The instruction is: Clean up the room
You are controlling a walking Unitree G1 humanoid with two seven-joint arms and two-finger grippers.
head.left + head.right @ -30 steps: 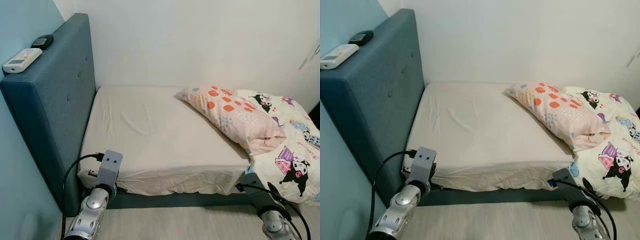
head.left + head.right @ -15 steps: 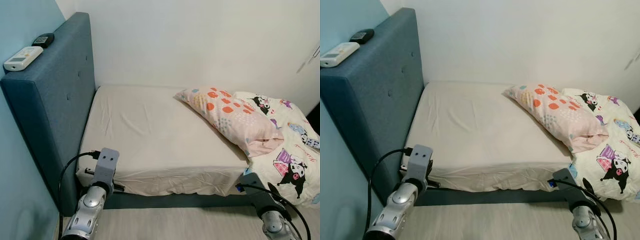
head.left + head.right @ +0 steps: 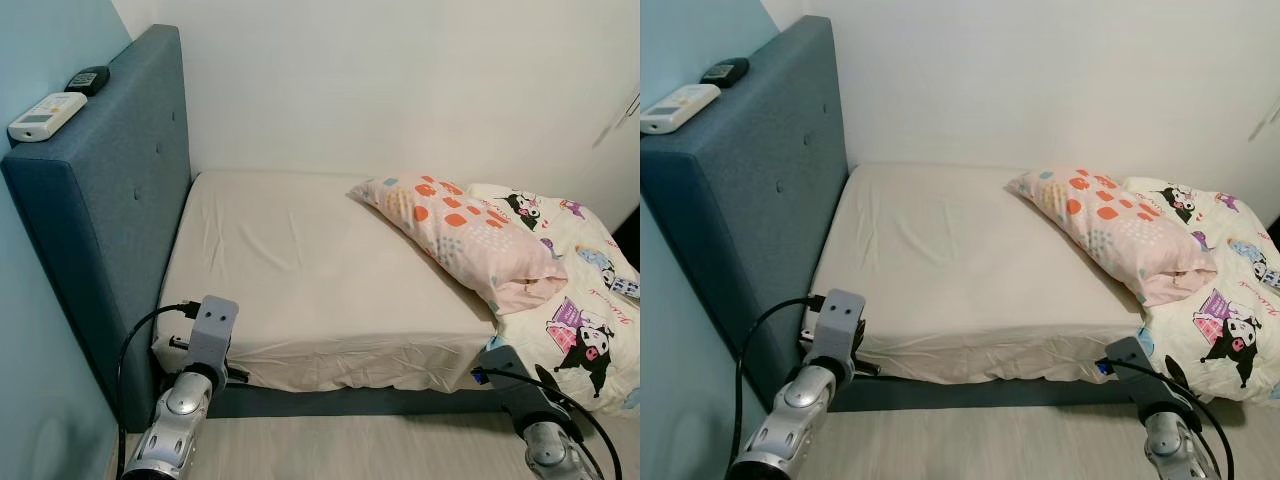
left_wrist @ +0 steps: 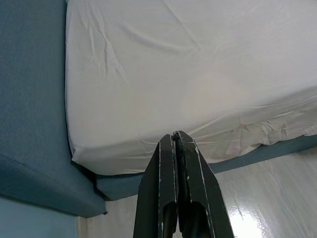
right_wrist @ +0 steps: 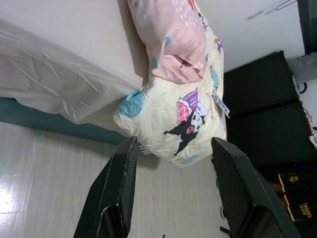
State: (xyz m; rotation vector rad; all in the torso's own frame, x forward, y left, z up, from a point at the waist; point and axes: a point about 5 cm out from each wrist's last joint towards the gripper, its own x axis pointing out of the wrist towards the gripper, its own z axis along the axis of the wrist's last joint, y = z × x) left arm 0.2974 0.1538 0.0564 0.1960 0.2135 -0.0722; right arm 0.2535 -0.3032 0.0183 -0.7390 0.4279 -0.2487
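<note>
While the pillow (image 3: 455, 238) lies slantwise at right of frame on the bed (image 3: 300, 270), the right tool (image 5: 173, 188), fingers apart, is nearer; left tool (image 4: 177, 144) closed, empty.

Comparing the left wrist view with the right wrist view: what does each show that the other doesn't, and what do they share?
The left wrist view alone has the blue headboard and the left end effector, fingers pressed shut. The right wrist view alone has the pink pillow, the cartoon-print duvet hanging off the bed edge, black furniture, and the right end effector, fingers spread open. Both show the cream sheet, the bed's blue base and pale floor.
</note>
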